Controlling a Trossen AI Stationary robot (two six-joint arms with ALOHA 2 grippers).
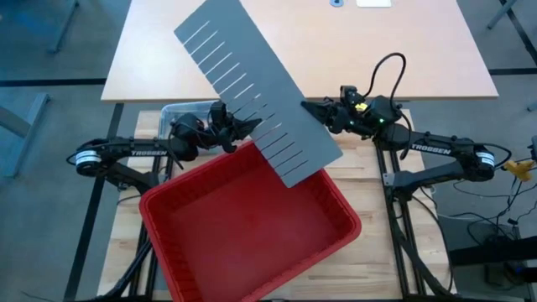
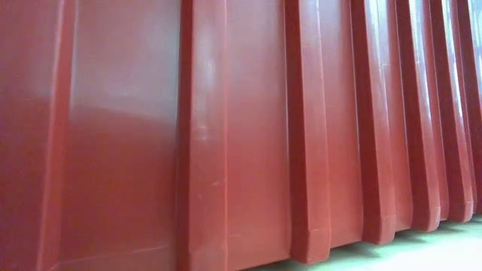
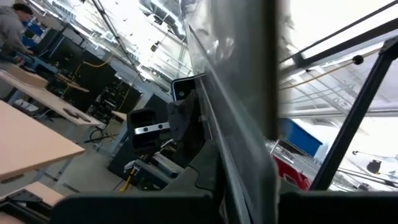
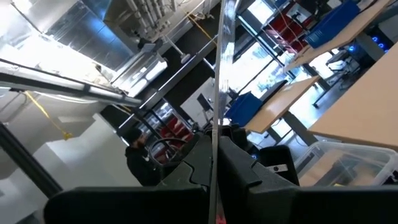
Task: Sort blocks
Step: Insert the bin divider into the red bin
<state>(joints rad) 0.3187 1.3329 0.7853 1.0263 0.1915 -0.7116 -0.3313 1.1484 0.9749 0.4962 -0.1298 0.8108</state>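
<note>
A long grey slotted divider panel (image 1: 252, 84) hangs in the air between my two grippers, slanting above the far part of a red bin (image 1: 243, 231). My left gripper (image 1: 242, 127) is shut on its slotted long edge, and my right gripper (image 1: 309, 109) is shut on the plain long edge opposite. Each wrist view shows the panel edge-on, in the left wrist view (image 3: 249, 124) and in the right wrist view (image 4: 217, 93). The blocks are out of view. My left gripper pinches the panel's slotted long edge (image 1: 249, 124) between its two fingers, coming from the table's left and pointing somewhat upward. The panel is lifted clear of the bin. My right gripper pinches the plain long edge (image 1: 302, 105) between its two fingers, coming from the table's right and slanting upward. The panel runs on between the fingers (image 4: 214, 186), clear of everything below.
The red bin's ribbed wall (image 2: 241, 135) fills the low view. A small clear tub (image 1: 186, 111) stands on the table behind my left arm and also shows as the tub (image 4: 348, 162) in the right wrist view. A light wooden table (image 1: 377, 50) lies beyond.
</note>
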